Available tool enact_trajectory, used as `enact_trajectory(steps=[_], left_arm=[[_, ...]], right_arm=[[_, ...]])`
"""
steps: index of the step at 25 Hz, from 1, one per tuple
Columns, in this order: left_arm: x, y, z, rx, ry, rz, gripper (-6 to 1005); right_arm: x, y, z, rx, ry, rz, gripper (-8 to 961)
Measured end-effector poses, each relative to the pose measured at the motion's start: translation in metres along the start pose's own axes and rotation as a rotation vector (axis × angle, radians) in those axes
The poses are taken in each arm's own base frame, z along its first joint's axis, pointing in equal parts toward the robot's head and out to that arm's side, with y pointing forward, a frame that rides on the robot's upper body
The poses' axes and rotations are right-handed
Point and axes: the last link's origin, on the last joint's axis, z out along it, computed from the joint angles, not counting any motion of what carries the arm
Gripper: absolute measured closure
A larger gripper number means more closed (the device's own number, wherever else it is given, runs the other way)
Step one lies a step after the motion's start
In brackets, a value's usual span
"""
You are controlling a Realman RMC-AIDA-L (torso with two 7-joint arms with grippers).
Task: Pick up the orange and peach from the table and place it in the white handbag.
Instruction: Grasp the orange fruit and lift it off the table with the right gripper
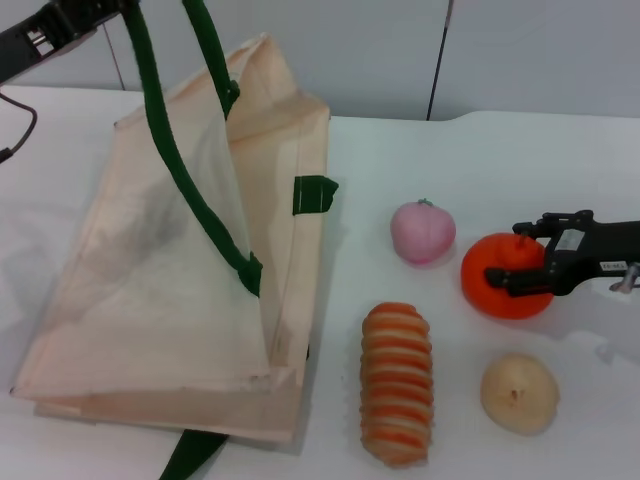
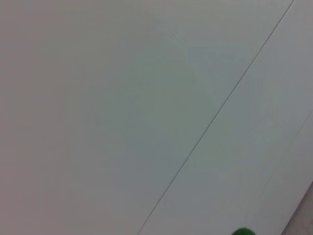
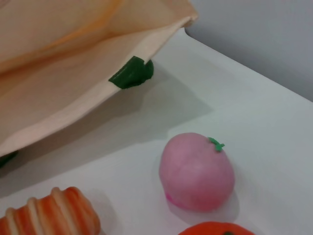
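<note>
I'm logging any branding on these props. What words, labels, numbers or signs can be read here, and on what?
None can be read.
The white handbag, orange, peach, striped roll and beige fruit carry no print.
The right hand, at the orange, has a pale tag on its body; too small to read.
The left hand shows no markings.

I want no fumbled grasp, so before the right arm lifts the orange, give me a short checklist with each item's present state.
1. Right gripper at the orange: ok, over its top.
2. Fingers closed on the orange: cannot tell.
3. White handbag mouth open: ok, the left gripper lifts one green handle.
4. Peach clear of the orange: ok, a gap shows.
5. Striped roll and beige fruit clear of the grasp: ok.
</note>
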Motion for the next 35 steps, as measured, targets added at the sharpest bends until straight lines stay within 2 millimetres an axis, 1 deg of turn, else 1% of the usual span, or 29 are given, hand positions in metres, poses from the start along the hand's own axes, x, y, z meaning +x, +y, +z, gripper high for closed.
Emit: enact_trajectory(steps=[9,14,20,23,31,35], left_arm=[[0.0,-0.001,-0.003,0.007,0.002,0.0,878],[0.0,-0.001,-0.004,0.008,0.004,0.0,878],[0.0,-0.001,-0.004,0.009,0.009,-0.002,878],[0.001,-0.001,-0.006,0.01,0.015,-0.003,878],[0.0,-0.001,-0.007,0.011,0.016,-0.004,878],[0.0,-0.001,-0.007,0.011,0.016,-0.004,878]], right_arm=[[-0.001,0.004,-0.001,-0.029,-0.005,-0.002,104],[0.0,0.004,-0.001,-0.034,0.002,-0.007,282],[0.001,0.004,-0.002,-0.036,0.003,-0.007,419],[-0.002,0.005,-0.005,-0.046,-0.009,-0.002,451],[-0.01,0.001,-0.02,-0.036,-0.079,0.011,520],[-0.024,0.003,-0.035,-0.067,-0.158,-0.01,557]])
